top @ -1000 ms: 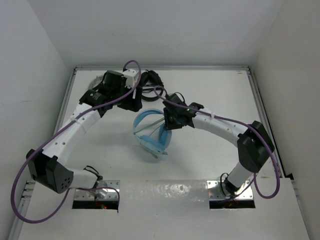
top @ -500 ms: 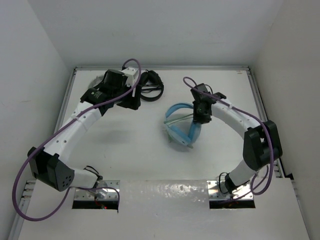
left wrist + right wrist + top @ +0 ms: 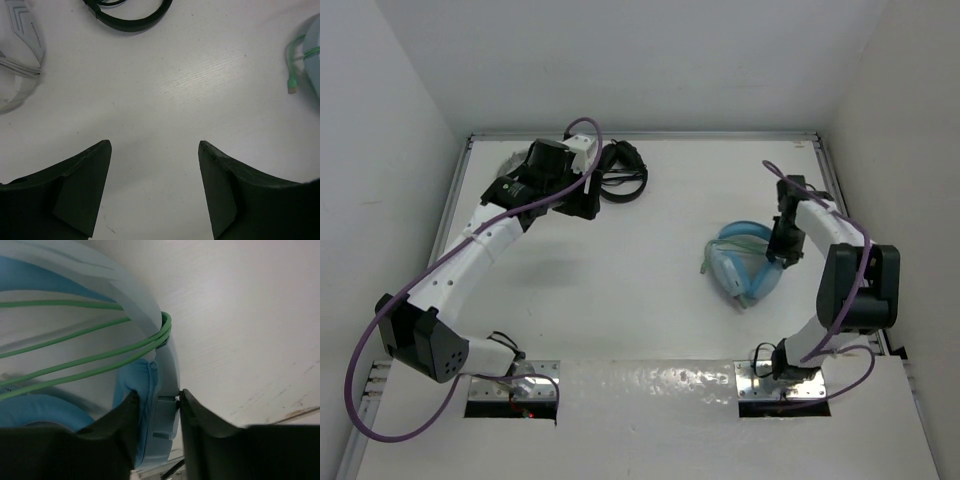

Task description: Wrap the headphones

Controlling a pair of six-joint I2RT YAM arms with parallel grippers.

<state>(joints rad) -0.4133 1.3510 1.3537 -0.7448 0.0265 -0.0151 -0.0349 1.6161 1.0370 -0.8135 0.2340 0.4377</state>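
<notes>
The light blue headphones (image 3: 740, 265) lie at the right of the table, with the pale green cable (image 3: 85, 360) wound across the headband in several strands. My right gripper (image 3: 782, 250) is shut on the headband's slider end (image 3: 162, 415), one finger on each side. The cable's plug (image 3: 291, 89) shows at the right edge of the left wrist view, beside an earcup (image 3: 314, 50). My left gripper (image 3: 582, 205) is open and empty over bare table at the back left, far from the headphones.
Black headphones (image 3: 620, 172) lie at the back of the table, also in the left wrist view (image 3: 131, 12). Light grey headphones (image 3: 20, 55) lie under the left arm at the far left. The table's right rail (image 3: 845, 215) runs close by the right gripper.
My right gripper has dragged the blue headphones from the table's middle to the right side, the arm folding back. The left arm has not moved.
</notes>
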